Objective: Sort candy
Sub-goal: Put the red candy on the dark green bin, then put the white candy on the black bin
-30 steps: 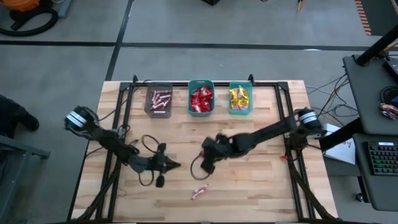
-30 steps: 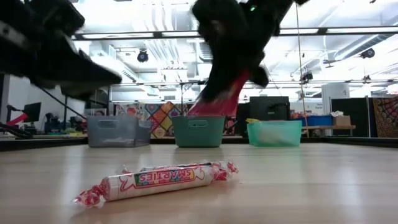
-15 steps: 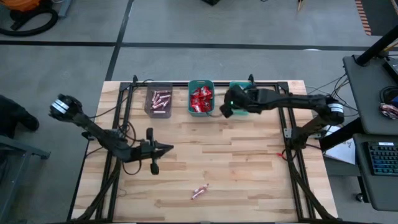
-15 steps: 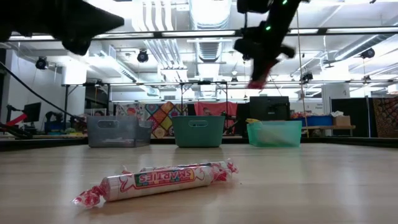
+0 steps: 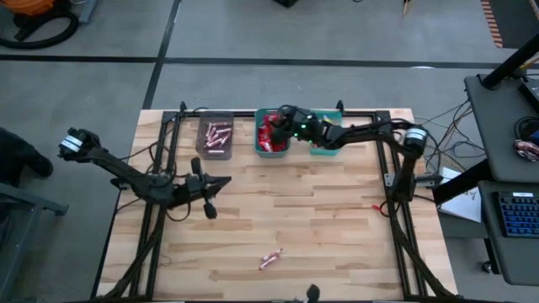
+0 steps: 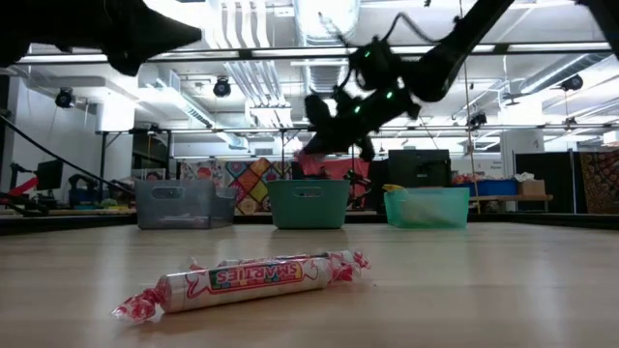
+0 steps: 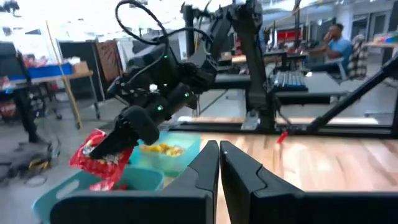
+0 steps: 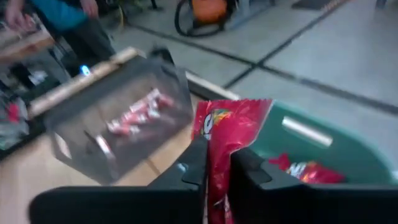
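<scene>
I have the right gripper [image 5: 278, 126], upper centre, jaws pinching a glossy red candy packet [image 8: 225, 134] over the middle teal plastic bin [image 5: 272, 152]; next, release. Left gripper [image 5: 226, 182] waits, jaws closed.

A butcher-block table [image 5: 337, 219] carries a black metal frame [image 5: 383, 160] along its edges. Three bins stand in a row at the far edge: a grey bin [image 5: 202, 139] at one end, a teal bin [image 5: 258, 147] in the middle, a lighter teal bin [image 5: 335, 151] at the other end. Beside the table, a dark desk [image 5: 497, 126] holds a keyboard [image 5: 515, 215]. An orange vacuum [image 8: 214, 9] sits on the grey floor. A seated person [image 7: 336, 43] is visible in the room behind.
</scene>
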